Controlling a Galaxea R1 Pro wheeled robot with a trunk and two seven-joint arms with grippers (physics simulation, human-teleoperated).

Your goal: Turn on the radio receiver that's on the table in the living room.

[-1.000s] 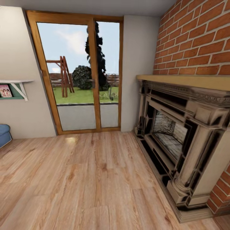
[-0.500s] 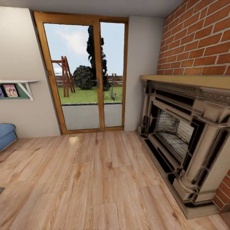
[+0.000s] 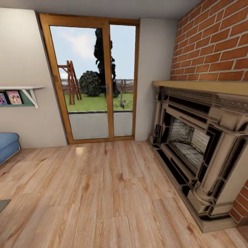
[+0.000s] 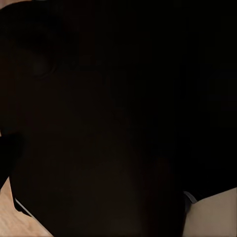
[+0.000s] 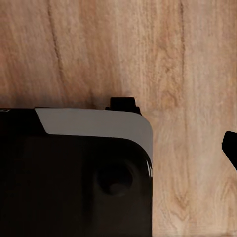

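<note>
- You cannot tell from the wrist views whether either pincer is released or clenched: the left wrist view is almost wholly dark, close against a black body, with slivers of pale wood floor at its corners.
- Your right wrist view looks straight down on the wood floor (image 5: 187,74), with the robot's black and grey housing (image 5: 94,123) across the lower part and a small dark tip (image 5: 231,145) at the edge; what that tip is cannot be told.
- In the head view, the plank floor (image 3: 103,193) spreads out ahead of you.
- An ornate fireplace (image 3: 199,137) with a wooden mantel stands against the brick wall (image 3: 217,44) on your right.
- Straight ahead is a wood-framed glass door (image 3: 94,81), giving onto a lawn, a dark tree and a wooden frame.
- To your left, a white wall shelf (image 3: 20,94) holds pink pictures, and below it a blue seat (image 3: 7,144) meets the frame edge.
- A grey corner (image 3: 3,204) pokes in low at the left; you cannot tell what it belongs to.
</note>
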